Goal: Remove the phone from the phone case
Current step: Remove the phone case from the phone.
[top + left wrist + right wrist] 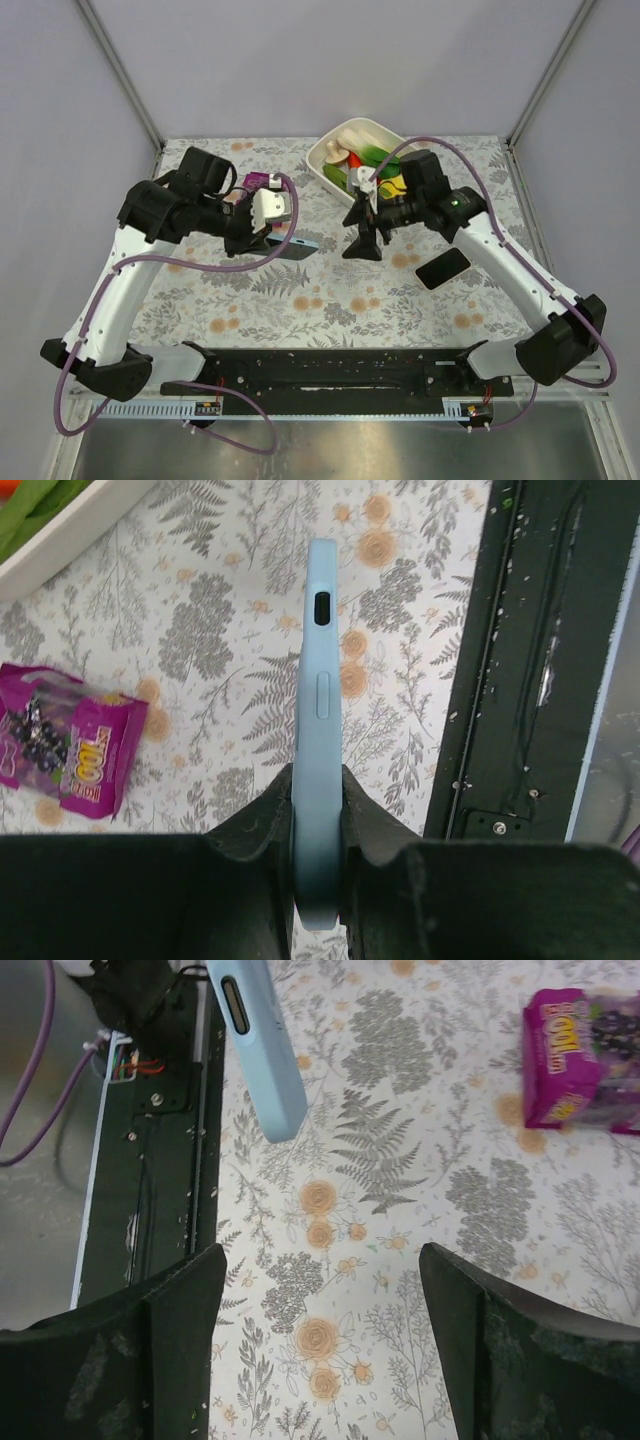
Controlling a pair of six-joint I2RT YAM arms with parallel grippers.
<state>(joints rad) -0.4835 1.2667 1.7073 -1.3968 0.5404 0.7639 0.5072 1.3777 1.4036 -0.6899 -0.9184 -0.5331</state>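
The left gripper clamps a pale-blue phone case by its near end. The case is edge-on, its long axis running straight away from the wrist above the floral counter. Only the overhead view shows a separate black object, flat on the counter and well apart from the case. The right gripper hangs nearby, jaws wide apart and holding nothing. The case's hollow face is hidden, though it appears to still hold the phone.

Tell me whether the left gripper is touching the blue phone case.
Touching. Left wrist view shows the left gripper clamped on both faces of the phone case, no gap.
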